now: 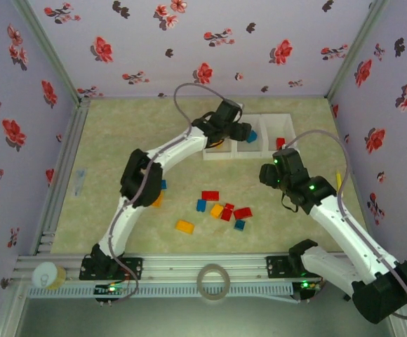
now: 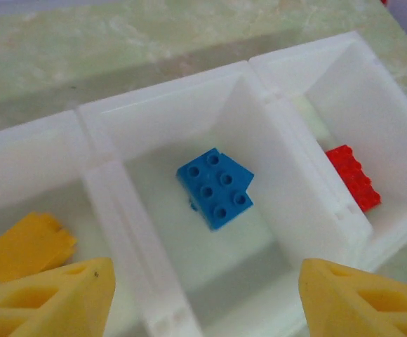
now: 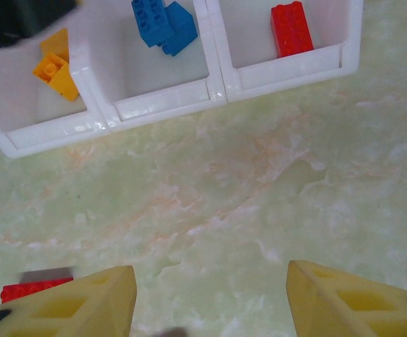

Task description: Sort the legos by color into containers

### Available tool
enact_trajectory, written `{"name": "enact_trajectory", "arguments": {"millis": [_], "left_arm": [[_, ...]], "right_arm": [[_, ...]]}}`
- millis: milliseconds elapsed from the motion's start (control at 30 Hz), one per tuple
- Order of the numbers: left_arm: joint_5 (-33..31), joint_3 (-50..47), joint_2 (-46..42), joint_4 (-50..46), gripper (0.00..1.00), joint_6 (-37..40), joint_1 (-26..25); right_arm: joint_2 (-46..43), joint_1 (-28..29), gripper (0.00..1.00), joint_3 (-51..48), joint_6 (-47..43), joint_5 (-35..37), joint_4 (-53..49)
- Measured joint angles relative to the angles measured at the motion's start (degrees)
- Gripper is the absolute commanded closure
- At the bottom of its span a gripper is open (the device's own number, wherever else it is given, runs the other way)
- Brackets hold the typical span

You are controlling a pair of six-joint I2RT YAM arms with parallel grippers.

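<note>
The white three-compartment containers tray lies at the back of the table. My left gripper hangs open over its middle compartment, nothing between the fingers. Below it a blue lego rests on that compartment's floor. An orange-yellow lego lies in the left compartment and a red lego in the right one. My right gripper is open and empty above bare table, just in front of the tray. Several loose legos lie mid-table, among them a red one, a yellow one and a blue one.
Under the left arm's elbow lie a blue lego and an orange one. A tape roll sits on the front rail, with a yellow-and-white roll at its left end. Flowered walls close in the table on three sides.
</note>
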Motion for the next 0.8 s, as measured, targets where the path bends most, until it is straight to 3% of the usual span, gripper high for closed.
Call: {"name": "enact_trajectory", "arguments": {"millis": [333, 567, 800], "left_arm": [[-2.60, -23.52, -27.36, -1.62, 0.29, 1.01, 0.94], [-4.04, -45.35, -41.44, -3.63, 0.29, -2.62, 5.05], [-4.94, -58.69, -53.83, -7.08, 0.28, -5.51, 10.51]], "right_arm": [[6.56, 3.06, 0.42, -0.17, -0.17, -2.69, 5.25], [13.99, 9.53, 0.42, 0.57, -0.13, -4.74, 9.73], [21.16, 16.20, 0.41, 2.38, -0.17, -5.97, 12.50]]}}
